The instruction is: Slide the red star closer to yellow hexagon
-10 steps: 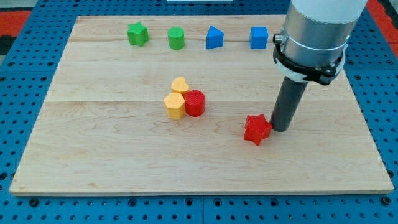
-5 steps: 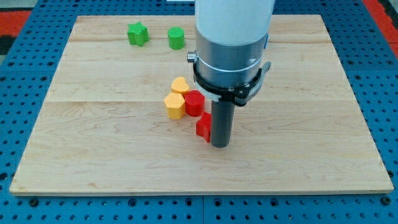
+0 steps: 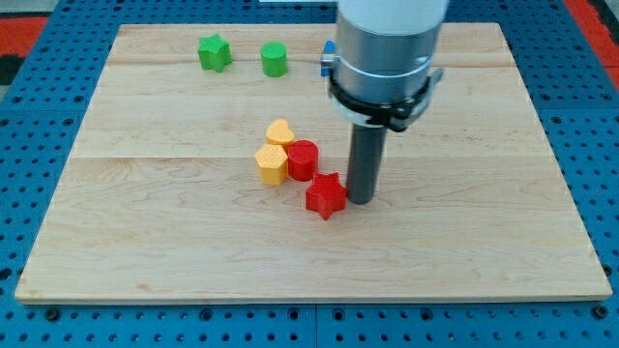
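Observation:
The red star [image 3: 325, 195] lies on the wooden board [image 3: 145, 242] just below and to the right of the red cylinder [image 3: 303, 159]. The yellow hexagon [image 3: 272, 164] touches the red cylinder's left side, with the yellow heart [image 3: 280, 132] just above it. My tip [image 3: 361, 200] stands right beside the red star on its right, touching or nearly touching it. The star sits about one block's width from the yellow hexagon.
A green star [image 3: 214, 52] and a green cylinder [image 3: 275, 59] stand near the view's top. A blue block [image 3: 327, 50] shows partly behind the arm's grey body [image 3: 387, 48]. Blue pegboard surrounds the board.
The red star has slid from the board's right-middle leftward to beside the red cylinder. My tip pushed it left, then drew back slightly to the right.

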